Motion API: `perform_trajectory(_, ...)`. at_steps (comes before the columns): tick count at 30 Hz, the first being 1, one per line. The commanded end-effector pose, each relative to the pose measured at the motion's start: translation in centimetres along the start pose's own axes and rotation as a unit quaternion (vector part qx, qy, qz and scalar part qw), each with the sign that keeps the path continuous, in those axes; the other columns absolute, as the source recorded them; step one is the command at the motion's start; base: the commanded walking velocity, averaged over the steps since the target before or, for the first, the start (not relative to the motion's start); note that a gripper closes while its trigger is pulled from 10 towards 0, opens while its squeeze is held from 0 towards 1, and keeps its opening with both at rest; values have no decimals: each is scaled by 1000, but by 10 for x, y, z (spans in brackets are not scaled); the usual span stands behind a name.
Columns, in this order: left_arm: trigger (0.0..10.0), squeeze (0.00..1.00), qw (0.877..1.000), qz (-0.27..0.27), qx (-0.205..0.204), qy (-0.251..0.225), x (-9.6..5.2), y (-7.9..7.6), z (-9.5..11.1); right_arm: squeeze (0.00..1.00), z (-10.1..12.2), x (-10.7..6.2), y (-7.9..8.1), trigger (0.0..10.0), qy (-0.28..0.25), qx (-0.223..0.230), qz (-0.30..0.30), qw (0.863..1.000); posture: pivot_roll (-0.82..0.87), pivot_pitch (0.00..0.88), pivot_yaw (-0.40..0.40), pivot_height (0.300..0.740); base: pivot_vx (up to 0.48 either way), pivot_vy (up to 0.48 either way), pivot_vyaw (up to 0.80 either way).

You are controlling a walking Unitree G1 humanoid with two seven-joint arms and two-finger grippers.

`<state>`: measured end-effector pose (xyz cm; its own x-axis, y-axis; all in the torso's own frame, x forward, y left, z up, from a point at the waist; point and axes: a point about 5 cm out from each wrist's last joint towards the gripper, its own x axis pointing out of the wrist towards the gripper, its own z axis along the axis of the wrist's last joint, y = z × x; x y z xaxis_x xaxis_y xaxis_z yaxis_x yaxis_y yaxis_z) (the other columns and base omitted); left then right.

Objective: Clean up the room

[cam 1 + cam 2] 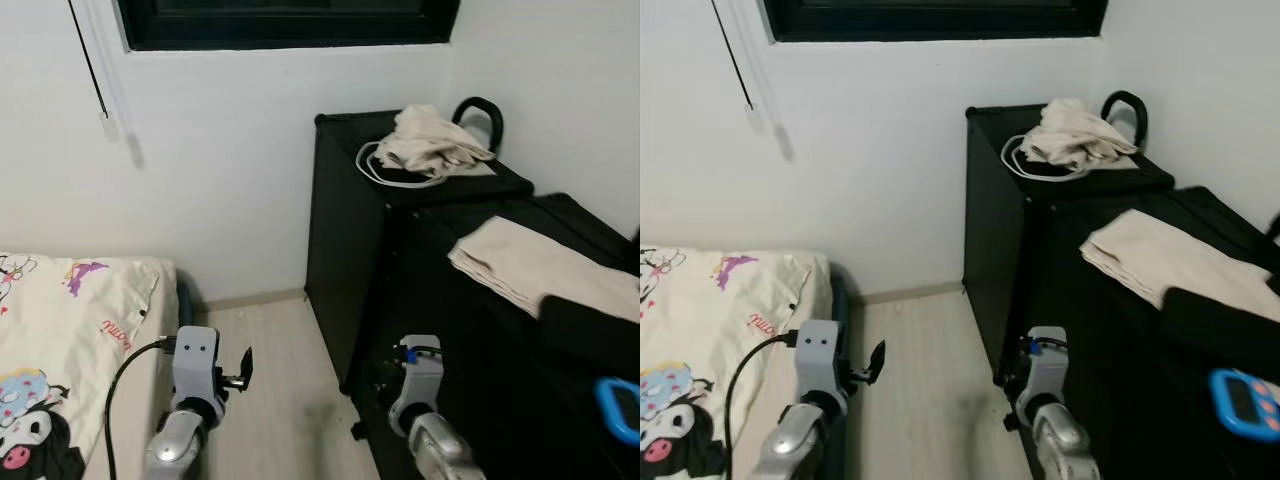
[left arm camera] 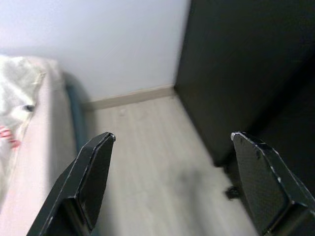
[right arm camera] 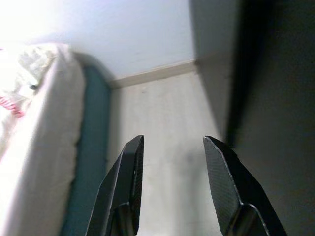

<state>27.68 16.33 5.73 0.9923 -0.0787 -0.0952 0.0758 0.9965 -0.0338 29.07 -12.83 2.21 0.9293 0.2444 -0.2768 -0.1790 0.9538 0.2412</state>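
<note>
Bed (image 1: 70, 330) at left, black cabinet (image 1: 350, 260) at right, bare floor (image 1: 280, 390) between

A tall black cabinet (image 1: 400, 230) stands in the corner, and on top of it lie a crumpled cream cloth (image 1: 435, 140) and a white cable (image 1: 385, 172). Beside it, a lower black surface (image 1: 560, 225) holds a folded cream cloth (image 1: 530, 265) and a small blue gadget (image 1: 1245, 402). The bed (image 1: 70, 340) on the left has a cartoon sheet on it, and pale wood floor (image 1: 275, 390) runs between.
</note>
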Motion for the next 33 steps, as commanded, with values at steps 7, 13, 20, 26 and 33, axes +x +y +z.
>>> perform_trajectory(7,10000,0,1000,-6,-1,11,-1,-3,-4,0,-5,-4,-9,10000,9,-7,-13,1000,-38,116,-39,740,359,0,0)
perform_trajectory(13,10000,0,1000,-8,-2,11,-1,-3,-4,0,-4,-4,-8,10000,6,-12,-13,1000,-39,117,-38,740,358,0,0)
perform_trajectory(20,10000,0,1000,-8,-2,12,-1,-3,-5,0,-3,-4,-8,10000,5,-13,-13,1000,-38,118,-40,740,355,0,0)
perform_trajectory(26,10000,0,1000,-8,-3,11,-1,-3,-4,0,-4,-4,-8,10000,5,-13,-13,1000,-39,119,-39,740,358,0,0)
perform_trajectory(33,10000,0,1000,-9,-4,12,-1,-4,-4,0,-4,-5,-9,10000,5,-13,-14,1000,-39,118,-39,740,349,0,0)
